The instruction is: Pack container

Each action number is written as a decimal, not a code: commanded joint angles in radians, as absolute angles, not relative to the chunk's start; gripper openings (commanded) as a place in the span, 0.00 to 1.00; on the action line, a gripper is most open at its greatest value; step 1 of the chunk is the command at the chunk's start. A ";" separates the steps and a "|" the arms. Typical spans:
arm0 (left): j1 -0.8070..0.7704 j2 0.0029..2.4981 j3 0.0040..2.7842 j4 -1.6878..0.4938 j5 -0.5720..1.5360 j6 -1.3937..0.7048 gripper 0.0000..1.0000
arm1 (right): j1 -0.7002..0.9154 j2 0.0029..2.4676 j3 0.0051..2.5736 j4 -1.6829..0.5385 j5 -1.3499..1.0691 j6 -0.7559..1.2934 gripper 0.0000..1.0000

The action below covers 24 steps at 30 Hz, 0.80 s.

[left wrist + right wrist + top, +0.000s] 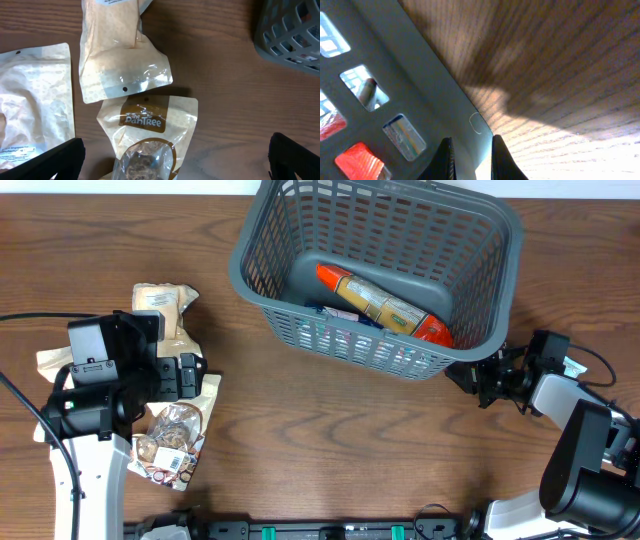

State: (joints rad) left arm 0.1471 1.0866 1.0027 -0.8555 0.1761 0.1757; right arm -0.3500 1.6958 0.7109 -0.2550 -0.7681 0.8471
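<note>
The dark grey lattice basket (pixel 340 340) stands at the back centre, holding a red and yellow packet (pixel 385 305) and other packets under it. My right gripper (pixel 482 380) is at its front right corner; in the right wrist view the fingers (pixel 472 160) are closed on the basket wall (pixel 395 85). My left gripper (pixel 188 377) is open and empty above food pouches at the left. In the left wrist view its fingers (pixel 175 162) straddle a brown-labelled Pantree pouch (pixel 145 135). A tan pouch (pixel 120 60) lies beyond it.
A pale pouch (pixel 30 110) lies at the left of the pile. The basket corner (pixel 290 30) shows at the top right of the left wrist view. Bare wood table (pixel 330 450) lies between the two arms.
</note>
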 commanded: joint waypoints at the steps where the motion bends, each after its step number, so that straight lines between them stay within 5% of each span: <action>1: 0.151 1.086 1.006 -0.854 0.175 0.160 0.99 | -0.350 1.708 0.705 -0.243 -0.846 0.839 0.01; 24: 0.151 1.086 1.006 -0.854 0.175 0.159 0.99 | -0.329 1.708 0.705 -0.047 -0.932 0.913 0.01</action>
State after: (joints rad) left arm 0.1471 1.0866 1.0027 -0.8555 0.1761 0.1757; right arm -0.3447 1.7016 0.7033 -0.0612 -0.8543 0.8993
